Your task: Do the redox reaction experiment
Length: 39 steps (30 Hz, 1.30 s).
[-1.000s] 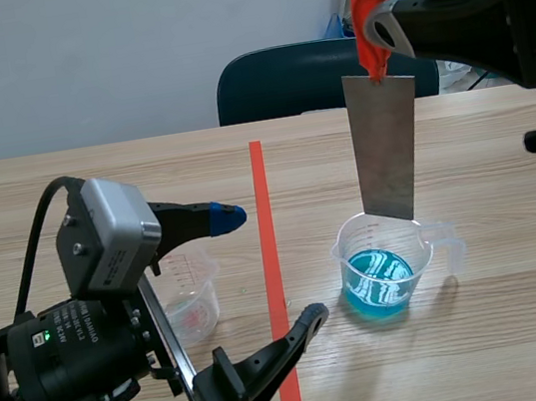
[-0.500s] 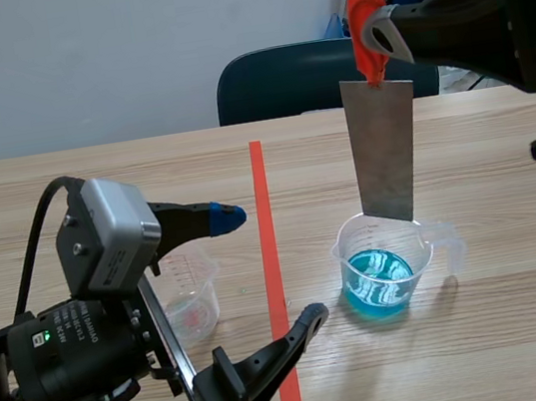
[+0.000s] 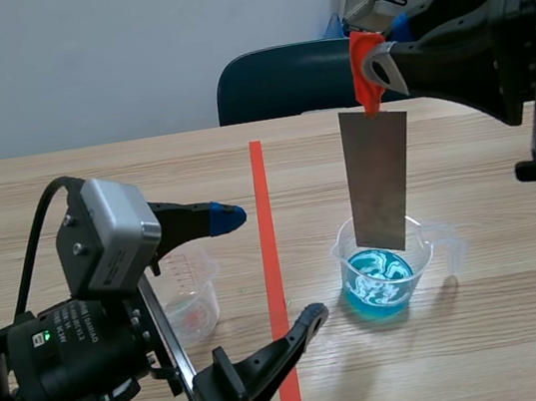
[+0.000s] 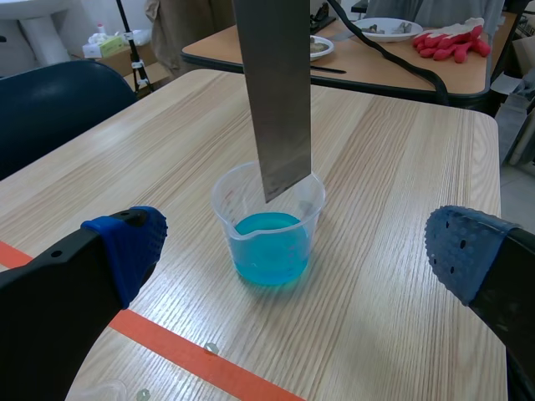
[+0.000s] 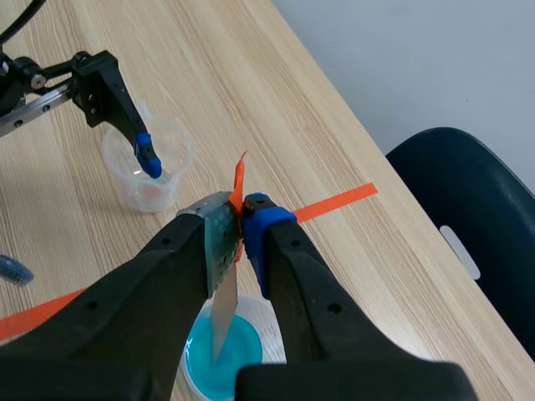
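A thin metal strip [image 3: 381, 181] is being held upright over the clear beaker [image 3: 384, 269] of blue liquid [image 4: 269, 246] on the tabletop [image 3: 509, 326]. The right gripper [image 5: 238, 221] is being clenched on the orange-red tab that is sticking out above the strip's top end. The strip's lower edge is being hung inside the beaker's rim; from the left wrist view it seems to be just above the liquid, though contact cannot be ruled out. The left gripper [image 3: 268, 267] is being held released, fingers wide apart, low beside a small clear cup [image 3: 189, 295].

The strip is being judged stiff, light and smooth, likely slippery once wetted, so it is best being gripped flat across its dry top end. The beaker looks like light plastic and is being judged easy to tip if its rim is knocked.
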{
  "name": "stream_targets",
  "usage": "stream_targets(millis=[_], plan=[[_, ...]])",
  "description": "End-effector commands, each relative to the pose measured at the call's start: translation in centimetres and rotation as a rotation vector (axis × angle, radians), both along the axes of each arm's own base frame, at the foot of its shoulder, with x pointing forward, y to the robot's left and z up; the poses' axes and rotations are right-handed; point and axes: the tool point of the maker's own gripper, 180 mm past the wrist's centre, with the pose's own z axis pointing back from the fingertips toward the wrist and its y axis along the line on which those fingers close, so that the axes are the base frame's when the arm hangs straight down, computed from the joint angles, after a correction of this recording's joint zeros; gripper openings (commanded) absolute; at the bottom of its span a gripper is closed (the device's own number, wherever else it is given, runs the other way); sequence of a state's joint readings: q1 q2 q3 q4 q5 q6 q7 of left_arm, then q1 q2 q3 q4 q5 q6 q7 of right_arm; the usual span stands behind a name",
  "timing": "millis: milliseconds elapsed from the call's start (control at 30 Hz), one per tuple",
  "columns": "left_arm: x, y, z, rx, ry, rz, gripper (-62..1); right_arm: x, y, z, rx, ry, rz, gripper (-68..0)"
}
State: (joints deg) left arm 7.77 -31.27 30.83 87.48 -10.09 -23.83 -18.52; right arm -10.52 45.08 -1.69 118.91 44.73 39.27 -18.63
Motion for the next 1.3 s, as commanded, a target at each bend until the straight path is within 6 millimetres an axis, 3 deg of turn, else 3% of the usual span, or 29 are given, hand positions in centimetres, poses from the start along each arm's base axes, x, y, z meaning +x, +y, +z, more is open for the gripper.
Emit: stream_targets(millis=[0,833,1267], plan=[[0.1,-0.2,0.8,-0.035,-0.010,0.005,1.4,0.2,0.1,0.3,0.029,-0.009,0.003,-66.9],[0.1,-0.2,0.8,-0.035,-0.010,0.005,1.4,2.0,-1.6,-7.3,0.035,0.017,-0.045,-66.9],[0.1,-0.2,0.8,-0.034,-0.010,0.006,1.4,1.9,-1.8,-9.3,0.034,0.021,-0.042,-66.9]])
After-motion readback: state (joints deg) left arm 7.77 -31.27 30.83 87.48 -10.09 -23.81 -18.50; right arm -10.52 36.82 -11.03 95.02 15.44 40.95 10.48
